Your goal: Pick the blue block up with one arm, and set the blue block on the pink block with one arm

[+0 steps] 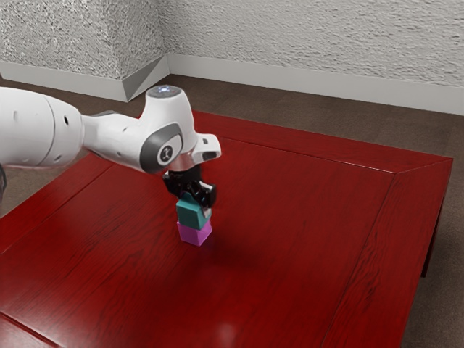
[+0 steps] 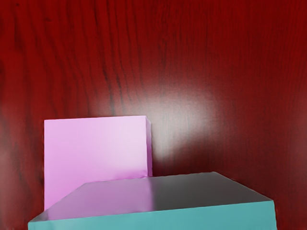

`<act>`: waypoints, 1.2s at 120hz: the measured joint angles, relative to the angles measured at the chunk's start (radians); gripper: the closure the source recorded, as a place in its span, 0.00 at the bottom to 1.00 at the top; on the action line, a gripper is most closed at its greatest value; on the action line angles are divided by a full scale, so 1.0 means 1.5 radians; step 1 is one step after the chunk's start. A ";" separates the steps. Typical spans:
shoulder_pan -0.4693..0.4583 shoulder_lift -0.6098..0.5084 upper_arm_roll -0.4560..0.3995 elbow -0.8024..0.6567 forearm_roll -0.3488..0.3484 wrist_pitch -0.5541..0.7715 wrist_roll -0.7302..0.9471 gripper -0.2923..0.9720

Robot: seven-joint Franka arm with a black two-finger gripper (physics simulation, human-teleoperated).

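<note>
Item 1, arm (image 1: pixel 109 138): white, jointed, coming in from the exterior view's left and bending down over the desk.

Item 2, hand (image 1: pixel 193 201): black, two fingers, pointing straight down. It is pinching the blue block, with one finger lying against each of two opposite sides near the block's top.

Item 3, blue block (image 1: pixel 190 214): teal-blue cube, upright, sitting between the fingers and directly on top of the pink block. In the exterior view its lower edge is meeting the pink block's top edge. Whether it is bearing its full weight there or hanging just clear cannot be told. In the wrist view the blue block (image 2: pixel 158 211) is lying just under the hand, its top face catching a grey sheen, and it is covering only part of the pink block.

Item 4, pink block (image 1: pixel 194 234): pink-violet cube, standing flat on the desk under the blue block. In the wrist view much of the pink block (image 2: pixel 96 153) is showing beyond the blue one, so the two are stacking off-centre.

Item 5, desk (image 1: pixel 312 217): dark red wood with a raised border. Its grain and a soft glare are showing in the wrist view (image 2: pixel 216 72).

Item 6, surroundings: brown floor (image 1: pixel 326 109) and a rough pale wall (image 1: pixel 290 36) lying behind the desk.
</note>
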 joint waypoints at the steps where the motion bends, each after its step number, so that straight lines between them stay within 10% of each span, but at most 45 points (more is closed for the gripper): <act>1: 0.000 0.000 0.001 0.000 0.000 -0.001 0.001 0.50; 144: 0.035 0.074 0.011 0.098 -0.066 -0.089 0.150 0.50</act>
